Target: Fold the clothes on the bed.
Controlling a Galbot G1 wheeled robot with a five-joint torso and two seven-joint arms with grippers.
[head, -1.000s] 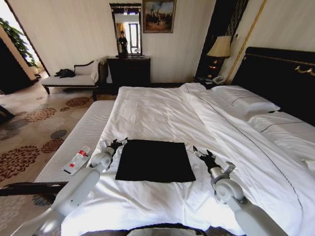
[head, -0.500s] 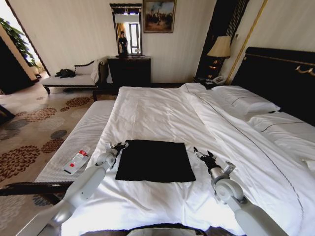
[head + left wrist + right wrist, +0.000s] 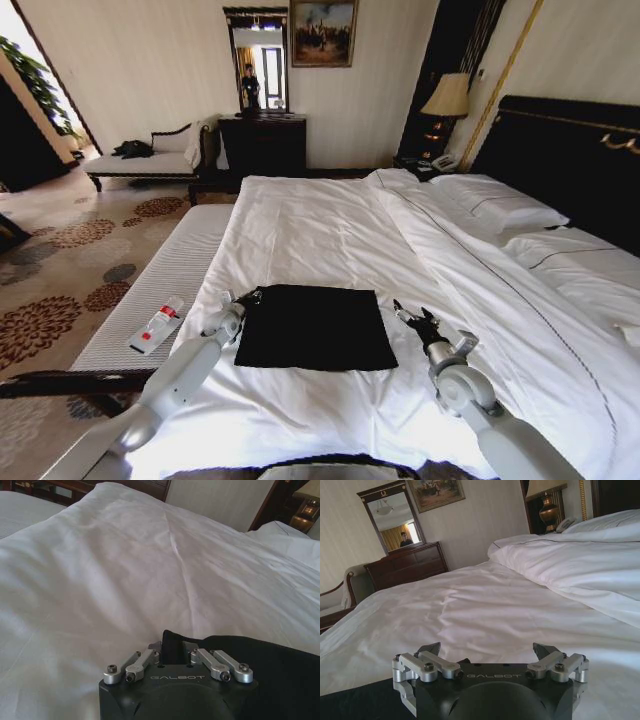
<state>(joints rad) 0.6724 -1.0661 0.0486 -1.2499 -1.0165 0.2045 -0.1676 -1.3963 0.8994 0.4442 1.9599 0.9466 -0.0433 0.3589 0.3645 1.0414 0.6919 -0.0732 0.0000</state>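
The T-shirt [image 3: 315, 326] lies folded into a flat black rectangle near the foot edge of the bed [image 3: 330, 230]. The left gripper [image 3: 244, 297] is at the shirt's far left corner, its fingers closing onto the fabric edge. The right gripper [image 3: 408, 314] sits just off the shirt's right edge, jaws spread wide, holding nothing.

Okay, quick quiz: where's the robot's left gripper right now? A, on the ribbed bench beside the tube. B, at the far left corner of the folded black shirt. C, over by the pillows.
B: the left gripper sits at the far left corner of the black T-shirt, its fingers straddling the fabric edge.
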